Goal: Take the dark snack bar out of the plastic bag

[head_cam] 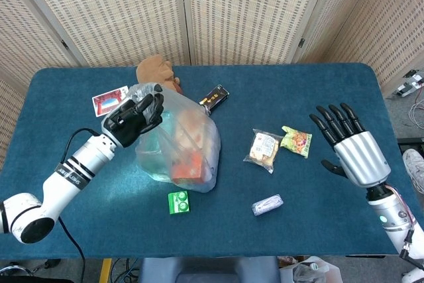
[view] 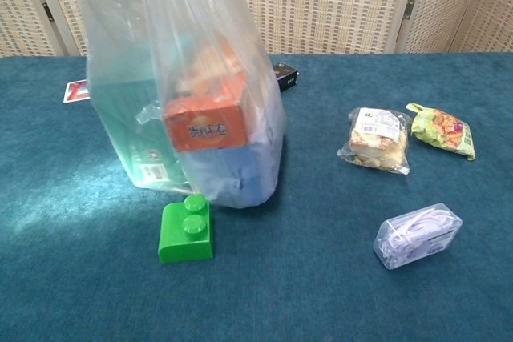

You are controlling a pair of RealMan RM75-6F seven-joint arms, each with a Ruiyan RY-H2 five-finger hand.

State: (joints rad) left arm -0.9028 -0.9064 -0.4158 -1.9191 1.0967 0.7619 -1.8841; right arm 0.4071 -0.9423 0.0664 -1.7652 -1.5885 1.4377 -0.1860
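The dark snack bar (head_cam: pixel 214 96) lies on the blue table just behind the clear plastic bag (head_cam: pixel 179 140), outside it; in the chest view the dark snack bar (view: pixel 285 76) peeks out past the plastic bag (view: pixel 184 86). My left hand (head_cam: pixel 132 116) grips the bag's top edge and holds it up. An orange box (view: pixel 204 124), a green box and something blue sit inside. My right hand (head_cam: pixel 351 147) hovers open at the far right, well away from the bag, holding nothing.
A green brick (head_cam: pixel 177 202) stands in front of the bag. Two snack packets (head_cam: pixel 262 150) (head_cam: pixel 296 141) and a clear case with a purple cable (head_cam: pixel 267 205) lie to the right. A red card (head_cam: pixel 109 101) and a brown soft object (head_cam: pixel 156 71) sit at the back left.
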